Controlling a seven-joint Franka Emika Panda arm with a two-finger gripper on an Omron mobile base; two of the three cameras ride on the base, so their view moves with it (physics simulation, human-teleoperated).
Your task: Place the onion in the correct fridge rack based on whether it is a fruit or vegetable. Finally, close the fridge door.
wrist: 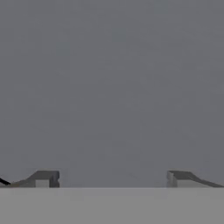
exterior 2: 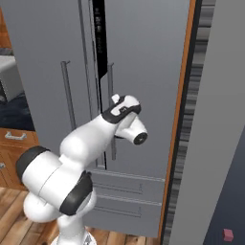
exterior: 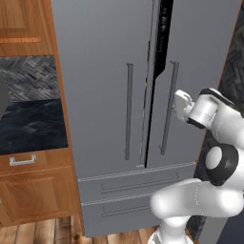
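Observation:
The fridge door [exterior: 202, 52] on the right is a matte grey panel with a vertical bar handle [exterior: 169, 109]. It stands slightly ajar, with a narrow dark gap [exterior: 159, 47] between it and the left door [exterior: 95, 71]. My gripper [exterior: 180, 104] is up against the face of the right door [exterior 2: 143, 57], just right of its handle [exterior 2: 111, 81]. In the hand view the fingertips [wrist: 43, 178] stand wide apart, open, with nothing but flat grey door panel [wrist: 112, 87] between them. The onion and the fridge rack are hidden behind the doors.
Two grey freezer drawers [exterior: 136, 183] sit below the doors. Wooden cabinets [exterior: 33, 190] and a dark counter [exterior: 28, 124] lie to the left. A brown side panel [exterior 2: 179, 119] and a grey wall [exterior 2: 215, 143] close in on the right, with a small pink cube [exterior 2: 228, 234] on the floor.

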